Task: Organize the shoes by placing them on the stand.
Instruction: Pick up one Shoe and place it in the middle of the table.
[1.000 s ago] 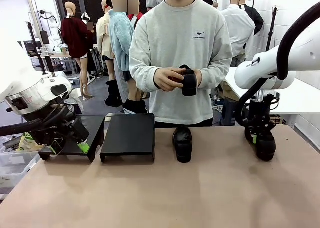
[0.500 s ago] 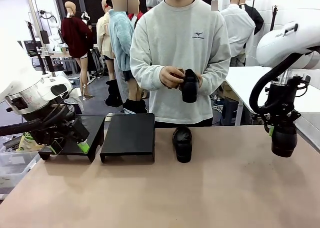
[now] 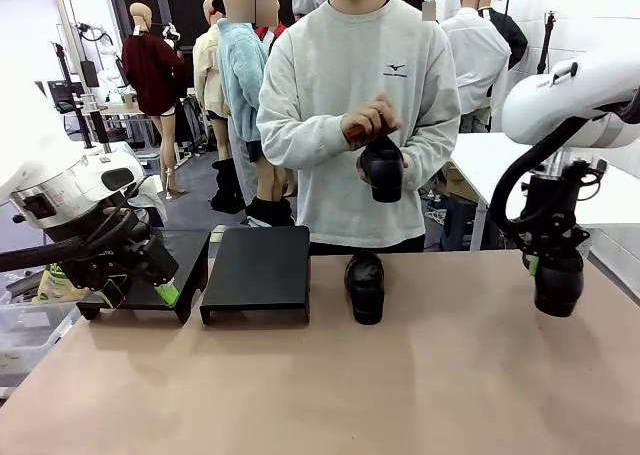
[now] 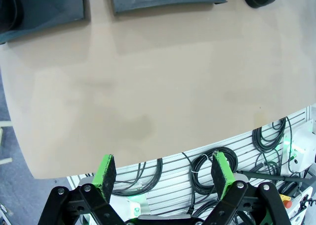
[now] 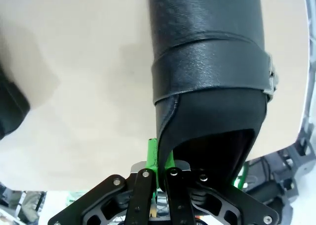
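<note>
Right pincer pinches the shoe by its thin collar; it looks light, soft and slick. Left pincer is spread.

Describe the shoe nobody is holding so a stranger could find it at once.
On the tan table, look along the far edge to the two low black stands. Just right of them sits a black shoe. Unlike the raised shoe in the person's hands and the hanging shoe in the right gripper, it rests on the tabletop untouched.
</note>
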Available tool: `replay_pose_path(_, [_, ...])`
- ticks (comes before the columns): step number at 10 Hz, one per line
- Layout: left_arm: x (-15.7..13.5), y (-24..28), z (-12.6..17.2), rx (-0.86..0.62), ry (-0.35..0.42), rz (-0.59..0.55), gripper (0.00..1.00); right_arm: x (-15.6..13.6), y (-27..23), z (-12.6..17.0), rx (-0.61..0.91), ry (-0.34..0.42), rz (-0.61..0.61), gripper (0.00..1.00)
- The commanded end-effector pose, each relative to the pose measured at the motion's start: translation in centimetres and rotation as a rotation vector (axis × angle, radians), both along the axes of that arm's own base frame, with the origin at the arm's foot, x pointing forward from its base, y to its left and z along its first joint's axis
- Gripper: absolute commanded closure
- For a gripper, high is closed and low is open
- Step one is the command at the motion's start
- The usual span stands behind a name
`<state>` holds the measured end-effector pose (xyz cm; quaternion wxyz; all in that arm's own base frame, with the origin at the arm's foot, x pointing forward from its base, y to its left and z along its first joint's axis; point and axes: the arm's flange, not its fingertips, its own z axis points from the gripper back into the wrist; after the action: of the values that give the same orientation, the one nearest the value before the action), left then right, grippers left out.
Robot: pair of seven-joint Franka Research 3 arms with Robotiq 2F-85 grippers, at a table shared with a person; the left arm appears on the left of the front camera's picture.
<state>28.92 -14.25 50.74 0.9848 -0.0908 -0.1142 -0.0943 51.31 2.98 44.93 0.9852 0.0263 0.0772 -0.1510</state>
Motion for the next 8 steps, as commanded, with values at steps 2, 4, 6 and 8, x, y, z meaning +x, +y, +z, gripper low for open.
replay_pose_path(2, [0.1,0.4,0.0,0.015,0.000,-0.011,0.00,-4.9,7.0,4.3,0.010,-0.021,0.015,1.00])
replay_pose_path(4, [0.1,0.4,0.0,0.015,0.000,-0.011,0.00,-6.7,9.0,5.3,-0.019,0.082,0.034,1.00])
replay_pose_path(6, [0.1,0.4,0.0,0.015,0.000,-0.011,0.00,-6.6,9.5,5.6,-0.012,0.037,0.057,1.00])
replay_pose_path(8, [0.1,0.4,0.0,0.015,0.000,-0.011,0.00,-7.5,10.5,5.7,-0.032,0.063,0.087,1.00])
